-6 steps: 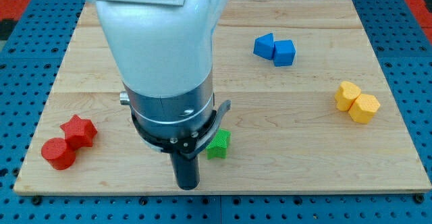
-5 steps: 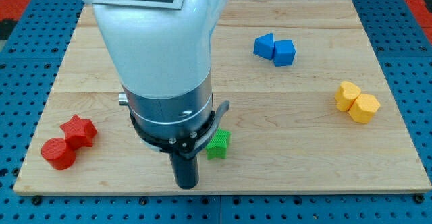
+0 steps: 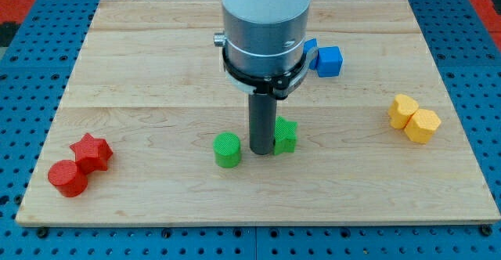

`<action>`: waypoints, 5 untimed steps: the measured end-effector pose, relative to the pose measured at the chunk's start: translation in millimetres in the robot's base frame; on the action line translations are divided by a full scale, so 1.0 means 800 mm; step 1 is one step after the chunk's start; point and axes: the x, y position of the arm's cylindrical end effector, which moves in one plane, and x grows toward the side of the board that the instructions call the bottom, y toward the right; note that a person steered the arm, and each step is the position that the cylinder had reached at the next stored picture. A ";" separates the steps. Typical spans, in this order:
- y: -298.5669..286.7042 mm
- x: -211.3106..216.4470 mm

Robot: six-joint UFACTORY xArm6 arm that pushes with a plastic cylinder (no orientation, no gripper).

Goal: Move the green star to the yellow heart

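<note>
My tip [image 3: 261, 152] sits on the desk [image 3: 156, 72] between the green cylinder [image 3: 228, 149] and the green star [image 3: 285, 135], touching or just beside the star's left edge. There are no fingers on this rig, only a bare rod, so nothing is held. The star is mid-desk, well apart from the yellow heart [image 3: 403, 110] at the view's right. Risks: contact looks off-centre, so a push right may spin the star off past the rod; a drift left would knock the cylinder; overshoot would shove the heart and the yellow hexagon [image 3: 423, 125] touching it. Count: two green, two yellow, two red (red star [image 3: 91, 151], red cylinder [image 3: 67, 178]), and two blue blocks [image 3: 329, 60], one mostly hidden behind the arm.
</note>
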 end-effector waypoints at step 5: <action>0.131 -0.069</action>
